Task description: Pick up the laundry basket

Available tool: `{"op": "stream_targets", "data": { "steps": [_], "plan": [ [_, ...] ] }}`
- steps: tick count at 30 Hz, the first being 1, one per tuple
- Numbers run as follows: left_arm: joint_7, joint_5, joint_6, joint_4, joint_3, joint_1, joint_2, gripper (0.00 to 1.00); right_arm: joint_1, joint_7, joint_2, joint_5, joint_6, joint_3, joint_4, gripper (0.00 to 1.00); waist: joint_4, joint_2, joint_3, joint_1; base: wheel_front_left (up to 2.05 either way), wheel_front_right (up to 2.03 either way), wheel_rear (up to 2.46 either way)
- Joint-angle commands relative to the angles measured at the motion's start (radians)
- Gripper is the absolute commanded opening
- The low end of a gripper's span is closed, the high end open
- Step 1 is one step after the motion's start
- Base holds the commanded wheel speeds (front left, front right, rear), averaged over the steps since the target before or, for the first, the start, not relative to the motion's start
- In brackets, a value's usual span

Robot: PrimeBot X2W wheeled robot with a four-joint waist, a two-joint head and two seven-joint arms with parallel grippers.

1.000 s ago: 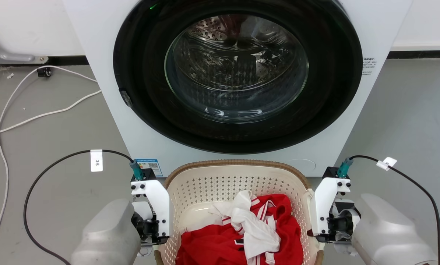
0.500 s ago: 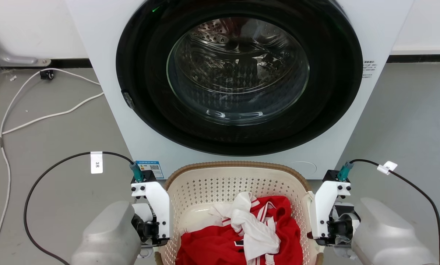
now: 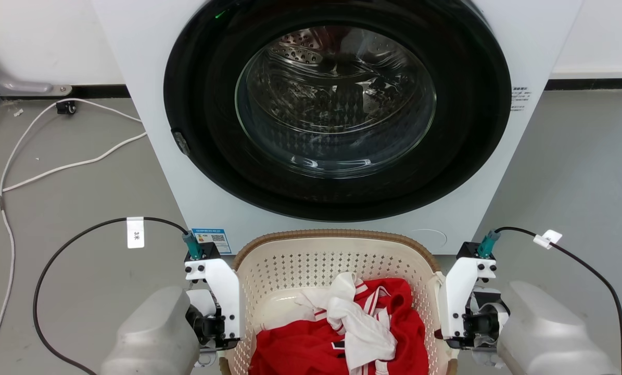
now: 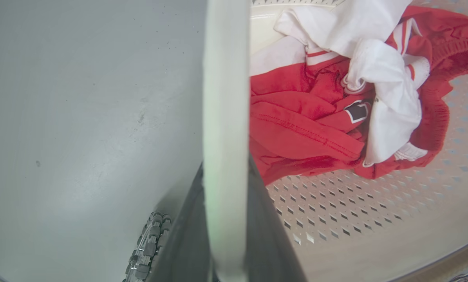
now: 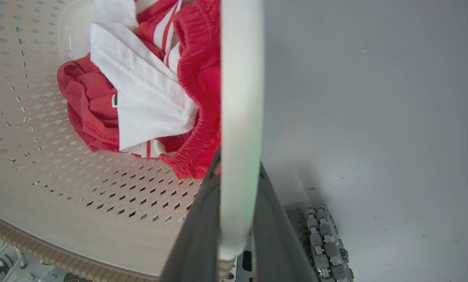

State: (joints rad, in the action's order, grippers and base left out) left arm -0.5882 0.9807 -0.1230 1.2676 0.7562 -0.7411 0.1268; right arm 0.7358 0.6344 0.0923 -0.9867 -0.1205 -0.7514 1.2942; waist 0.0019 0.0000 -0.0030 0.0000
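The basket (image 3: 337, 260) lies near, just before the washer (image 3: 149, 156), between the arms. The left gripper (image 4: 226, 172) is closed narrow on the left handle (image 4: 226, 78), the right gripper (image 5: 239, 160) likewise on the right handle (image 5: 241, 78). Holding both sides at once should keep the load level, so the clothes (image 3: 342, 333) heaped inside do not spill. Whether it is clear of the floor (image 3: 81, 182) cannot be told.

Laundry corner of a bare lab-like room, front-loading washer (image 3: 337, 120) filling the upper centre, plain grey floor (image 3: 81, 192), white wall (image 3: 40, 36) with dark skirting (image 3: 592, 83) along the top, loose white cable (image 3: 61, 165) at left, laundry basket (image 3: 311, 260) of clothes (image 3: 363, 323) at bottom centre
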Motion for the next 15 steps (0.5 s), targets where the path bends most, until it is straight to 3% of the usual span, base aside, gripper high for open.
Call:
{"op": "stream_targets", "data": {
  "steps": [1, 15],
  "plan": [
    [0.006, 0.011, -0.013, -0.014, -0.003, 0.008, -0.033, 0.0, -0.008, -0.001, -0.032, -0.016, -0.019, 0.0, -0.014, 0.0, 0.0, 0.0, 0.0, 0.0, 0.0, 0.0, 0.0],
    [0.007, 0.025, -0.013, -0.013, 0.018, 0.009, -0.043, 0.0, -0.008, 0.012, -0.03, -0.023, -0.019, -0.004, -0.013, 0.0, 0.003, 0.0, -0.003, 0.0, 0.0, 0.0, 0.0]
  ]
}}
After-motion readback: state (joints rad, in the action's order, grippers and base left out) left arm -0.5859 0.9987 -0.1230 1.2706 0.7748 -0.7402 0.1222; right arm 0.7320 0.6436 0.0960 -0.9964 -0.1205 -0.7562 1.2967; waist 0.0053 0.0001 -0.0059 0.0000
